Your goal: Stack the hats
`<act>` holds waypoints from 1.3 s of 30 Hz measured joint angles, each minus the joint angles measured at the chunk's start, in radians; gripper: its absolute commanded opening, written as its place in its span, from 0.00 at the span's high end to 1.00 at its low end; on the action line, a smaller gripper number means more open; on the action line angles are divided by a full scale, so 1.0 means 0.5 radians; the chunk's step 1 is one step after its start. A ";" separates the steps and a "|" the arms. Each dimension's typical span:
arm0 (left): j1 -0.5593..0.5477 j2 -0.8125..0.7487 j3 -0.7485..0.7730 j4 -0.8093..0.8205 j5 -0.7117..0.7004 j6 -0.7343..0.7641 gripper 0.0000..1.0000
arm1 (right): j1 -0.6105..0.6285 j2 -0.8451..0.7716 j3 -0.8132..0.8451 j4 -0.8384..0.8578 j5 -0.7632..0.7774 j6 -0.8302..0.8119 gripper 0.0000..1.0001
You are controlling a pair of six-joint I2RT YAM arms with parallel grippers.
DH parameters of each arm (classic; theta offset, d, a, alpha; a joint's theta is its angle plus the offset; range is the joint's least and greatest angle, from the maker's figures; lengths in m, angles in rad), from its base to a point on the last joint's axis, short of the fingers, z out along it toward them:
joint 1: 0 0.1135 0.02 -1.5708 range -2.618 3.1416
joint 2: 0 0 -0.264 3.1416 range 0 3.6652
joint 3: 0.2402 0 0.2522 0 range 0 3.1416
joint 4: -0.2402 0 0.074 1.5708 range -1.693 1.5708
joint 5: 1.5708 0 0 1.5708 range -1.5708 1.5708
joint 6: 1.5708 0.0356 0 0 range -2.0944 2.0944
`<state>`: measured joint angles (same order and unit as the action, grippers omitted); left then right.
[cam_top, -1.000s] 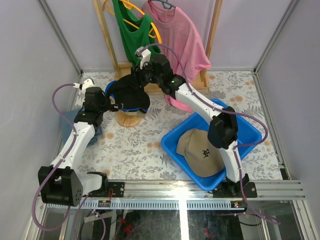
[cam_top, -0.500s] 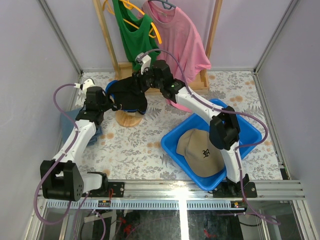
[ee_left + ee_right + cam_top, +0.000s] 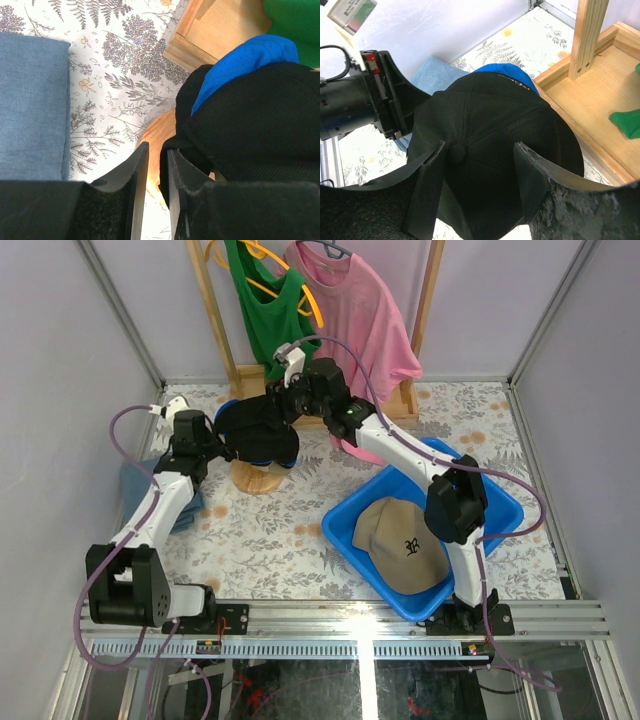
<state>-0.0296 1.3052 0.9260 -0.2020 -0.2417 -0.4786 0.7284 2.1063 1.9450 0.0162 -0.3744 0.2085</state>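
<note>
1. The black cap (image 3: 490, 115) sits on the blue cap (image 3: 240, 65), on the round wooden stand (image 3: 155, 135). They are at the far left of the worktop (image 3: 270, 530).
2. The right arm (image 3: 390, 440) reaches far and left and bends down over the stack. Its jaws are spread wide, one finger on each side of the cap's top button.
3. The left arm (image 3: 160, 505) is at the cap's left edge. Its jaws are almost pressed together. I cannot tell if they pinch the edge.
4. The tan cap (image 3: 400, 545) lies in the blue tub (image 3: 500, 505) at the near right, closest to the right arm.
</note>
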 measured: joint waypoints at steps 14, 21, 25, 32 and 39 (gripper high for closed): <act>0.063 0.221 0.052 0.027 0.013 -0.044 0.82 | -0.152 -0.394 -0.426 0.052 0.262 0.149 0.37; 0.065 0.243 0.053 0.031 0.024 -0.047 0.80 | -0.313 -0.433 -0.567 0.060 0.344 0.320 0.37; 0.066 0.243 0.053 0.032 0.029 -0.047 0.80 | -0.333 -0.414 -0.593 0.056 0.335 0.428 0.37; 0.074 0.243 0.055 0.032 0.043 -0.045 0.80 | -0.346 -0.339 -0.673 0.111 0.230 0.658 0.37; 0.074 0.243 0.070 0.030 0.045 -0.043 0.79 | -0.349 -0.230 -0.811 0.163 0.137 0.832 0.37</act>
<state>0.0074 1.4269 0.9611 -0.1871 -0.2192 -0.4999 0.5541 1.9915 1.5394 0.0975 -0.3058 0.6247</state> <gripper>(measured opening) 0.204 0.630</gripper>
